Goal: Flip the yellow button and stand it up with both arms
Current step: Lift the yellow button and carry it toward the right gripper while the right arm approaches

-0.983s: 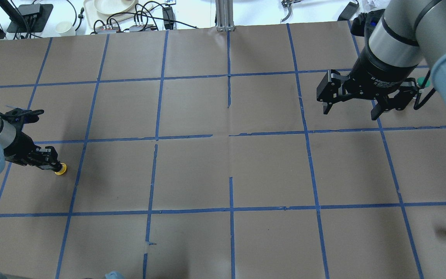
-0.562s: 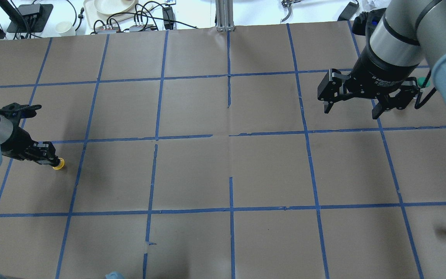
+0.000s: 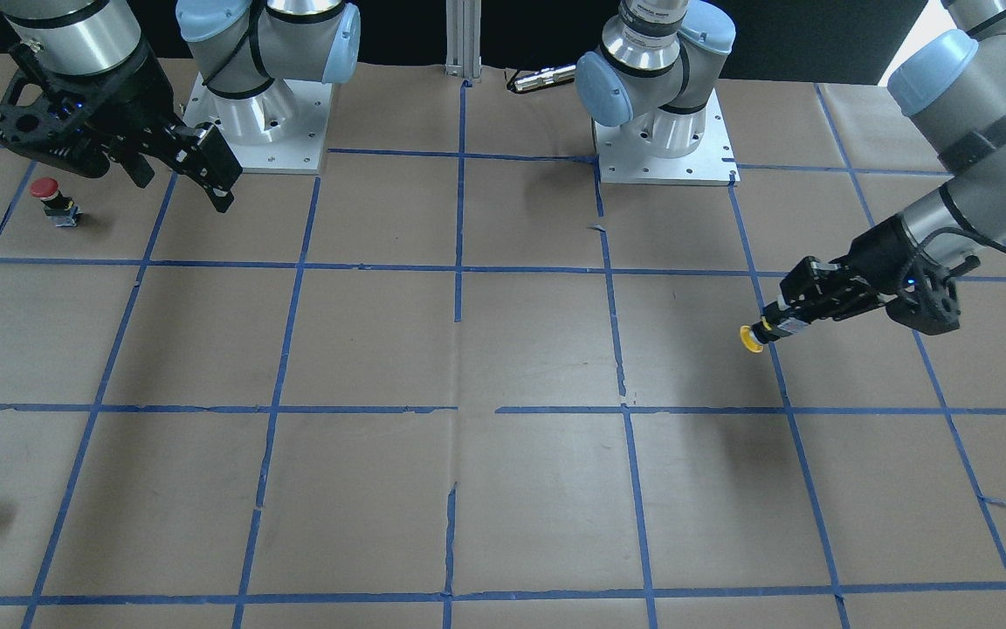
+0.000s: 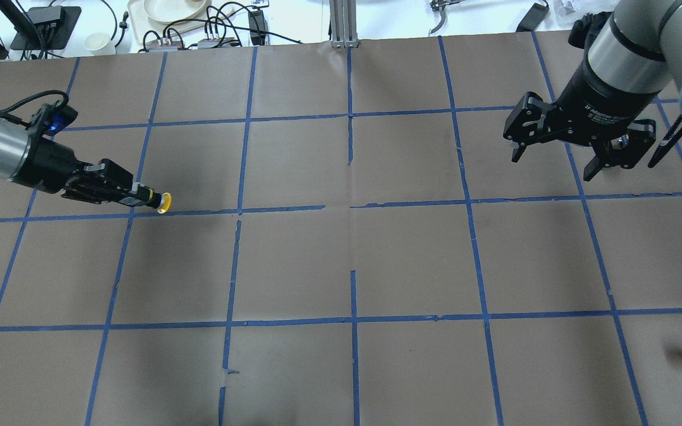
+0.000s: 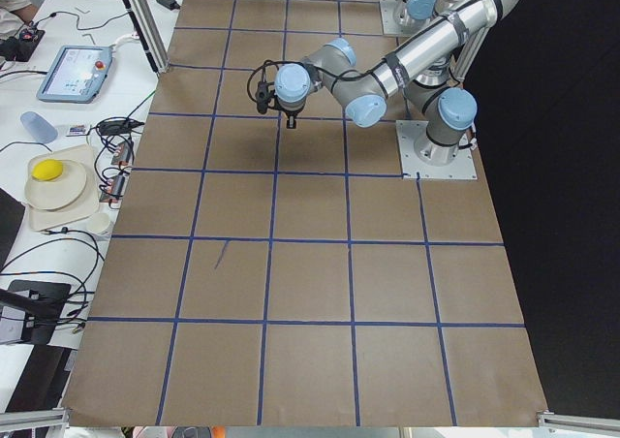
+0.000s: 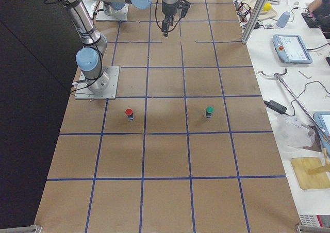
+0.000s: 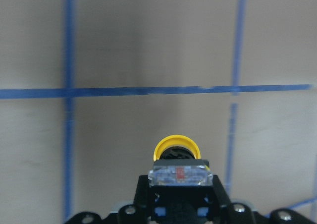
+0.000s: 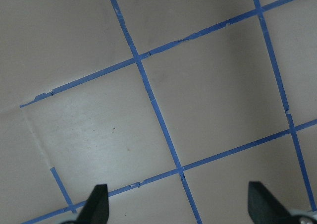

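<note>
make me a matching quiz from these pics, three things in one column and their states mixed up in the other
Things:
1. yellow button
2. red button
3. right hand

States:
a. open, holding nothing
b. standing on the table, cap up
c. clamped in the left hand, cap pointing down at a slant

Pairs: 1-c, 2-b, 3-a

Left fingers (image 4: 123, 193) clamped, right fingers (image 4: 518, 148) apart

Left pincer (image 4: 141, 198) around button (image 4: 164, 203) — right pincer (image 4: 553, 167) well apart.
</note>
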Tool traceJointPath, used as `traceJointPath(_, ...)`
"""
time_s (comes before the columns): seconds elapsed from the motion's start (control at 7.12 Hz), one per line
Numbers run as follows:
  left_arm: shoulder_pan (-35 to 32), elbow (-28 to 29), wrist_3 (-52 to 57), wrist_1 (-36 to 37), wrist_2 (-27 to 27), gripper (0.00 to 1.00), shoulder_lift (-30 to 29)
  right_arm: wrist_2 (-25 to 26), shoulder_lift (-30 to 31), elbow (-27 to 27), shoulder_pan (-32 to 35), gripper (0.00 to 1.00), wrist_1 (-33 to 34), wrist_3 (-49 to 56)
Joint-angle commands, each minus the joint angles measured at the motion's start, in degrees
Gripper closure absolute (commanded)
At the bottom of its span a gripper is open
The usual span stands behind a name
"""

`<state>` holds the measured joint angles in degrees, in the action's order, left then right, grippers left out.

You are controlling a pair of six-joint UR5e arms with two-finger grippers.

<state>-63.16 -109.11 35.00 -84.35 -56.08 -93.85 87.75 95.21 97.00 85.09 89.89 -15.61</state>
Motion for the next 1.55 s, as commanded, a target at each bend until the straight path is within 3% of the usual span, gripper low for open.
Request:
traceJointPath(0.0,-9.3,-1.4,-0.5,-4.6,18.6,0.81,1.2,-7.5,-1.3,-0.8,-0.2,0.00,0.2,-2.0)
traceJointPath(0.14,-11.9,-3.3,-0.6,-4.7,27.4,0.81,1.3,-11.2,-1.4,-0.8,-0.2,0.00,0.2,-8.4)
traceJointPath(0.28,-14.9,-6.0,-0.6,-4.6,37.2,0.81,1.6,-20.0,-2.6,-0.8,-0.2,0.00,0.4,-15.4)
traceJointPath(0.42,-17.7,-7.3,-0.8,-4.6,46.1,0.81,2.2,-24.8,-3.4,-1.0,-0.2,0.00,1.7,-21.4)
traceJointPath(0.56,-20.3,-7.3,-1.2,-4.3,52.8,0.81,2.8,-28.6,-3.3,-0.9,-0.2,0.00,3.7,-26.5)
traceJointPath(0.7,-22.1,-7.5,-1.7,-4.4,58.2,0.81,3.3,-36.6,-3.4,-0.8,-0.4,0.00,4.6,-32.6)
traceJointPath(1.12,-23.5,-9.4,-1.9,-3.8,60.2,0.81,3.3,-45.6,-2.5,-0.7,-0.9,0.00,5.1,-41.1)
traceJointPath(1.4,-23.7,-9.4,-1.9,-3.7,60.2,0.81,3.3,-49.6,-2.7,0.5,0.2,0.01,4.9,-41.2)
